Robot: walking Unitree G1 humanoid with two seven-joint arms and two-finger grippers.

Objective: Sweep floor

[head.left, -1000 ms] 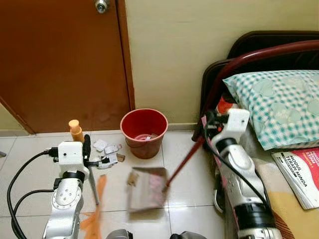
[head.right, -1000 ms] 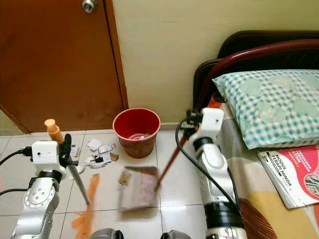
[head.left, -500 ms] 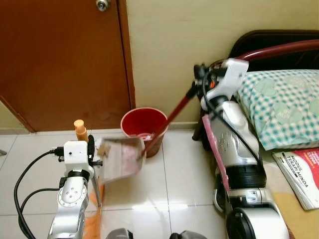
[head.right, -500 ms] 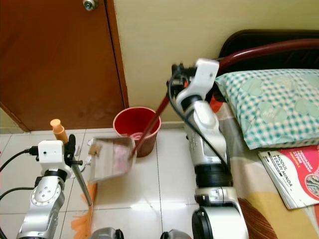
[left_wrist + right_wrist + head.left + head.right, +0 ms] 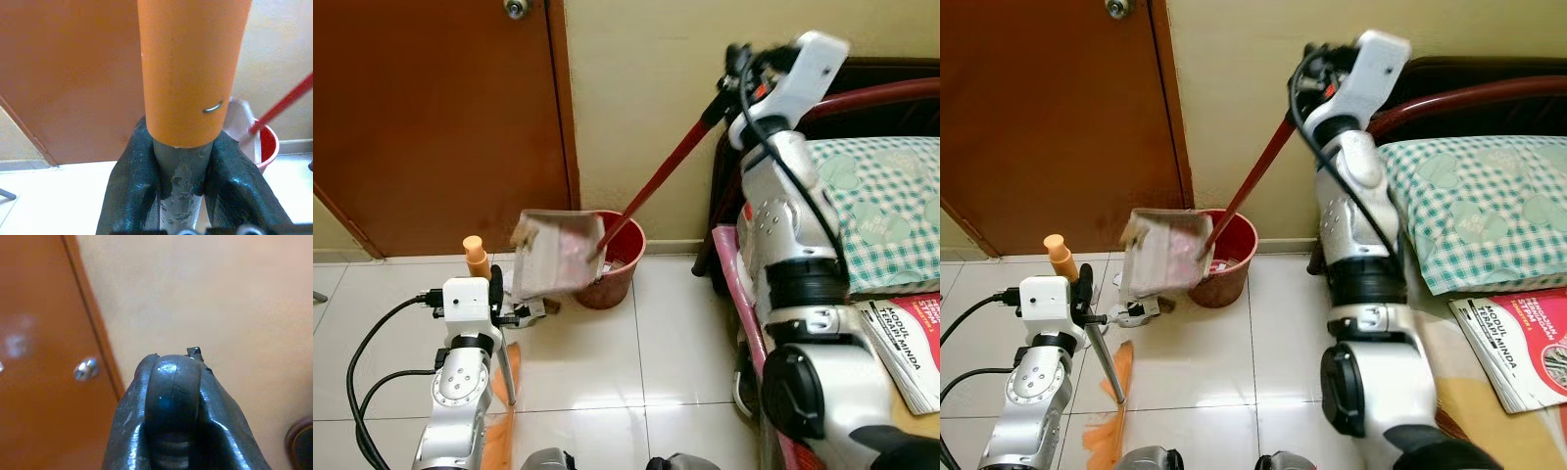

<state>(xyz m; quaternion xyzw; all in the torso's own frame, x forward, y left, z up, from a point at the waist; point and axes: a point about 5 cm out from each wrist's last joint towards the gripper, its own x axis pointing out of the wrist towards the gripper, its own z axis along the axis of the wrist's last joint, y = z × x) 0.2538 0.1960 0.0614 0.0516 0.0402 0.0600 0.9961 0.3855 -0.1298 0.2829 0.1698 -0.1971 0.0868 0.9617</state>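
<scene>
The right claw (image 5: pixel 741 61) grips the red handle and holds the tilted dustpan (image 5: pixel 556 254) beside the bucket (image 5: pixel 612 259), not above it, so dirt may fall on the floor, while the left claw (image 5: pixel 182 193) clamps the broom (image 5: pixel 1108 384).

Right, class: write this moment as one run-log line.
phase: emptying | right gripper: holds dustpan handle, raised, tilted at red bucket | left gripper: fingers clamp broom | litter: some on floor
</scene>
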